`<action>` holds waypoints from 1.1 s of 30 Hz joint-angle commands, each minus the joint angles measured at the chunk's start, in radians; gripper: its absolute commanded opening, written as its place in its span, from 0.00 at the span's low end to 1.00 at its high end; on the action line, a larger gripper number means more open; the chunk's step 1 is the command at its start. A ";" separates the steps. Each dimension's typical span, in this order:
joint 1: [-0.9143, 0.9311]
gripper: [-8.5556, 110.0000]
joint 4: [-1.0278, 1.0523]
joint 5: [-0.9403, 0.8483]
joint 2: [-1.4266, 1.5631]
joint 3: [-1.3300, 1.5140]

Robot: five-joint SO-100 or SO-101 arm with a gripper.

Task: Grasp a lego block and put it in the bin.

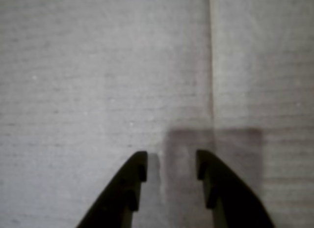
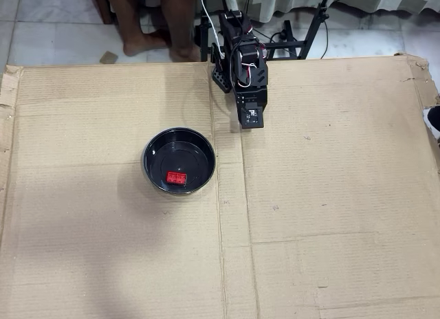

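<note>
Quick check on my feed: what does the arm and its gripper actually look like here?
The arm is black and blocky, with white and red cables along its upper part and a small pale label near its lower end. In the wrist view the gripper shows two dark, tapering fingers with stepped, notched inner edges.

Flat creased cardboard sheet under the black bin.

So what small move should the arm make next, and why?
Probably none beyond resting: the red block already lies inside the black bowl, and the open fingers hold nothing, with only bare cardboard below them in the wrist view.
</note>
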 commanded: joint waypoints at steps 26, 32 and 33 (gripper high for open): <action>0.009 0.07 0.084 -0.003 0.006 0.015; 0.009 0.07 0.084 -0.002 0.006 0.015; 0.009 0.07 0.086 -0.002 0.008 0.015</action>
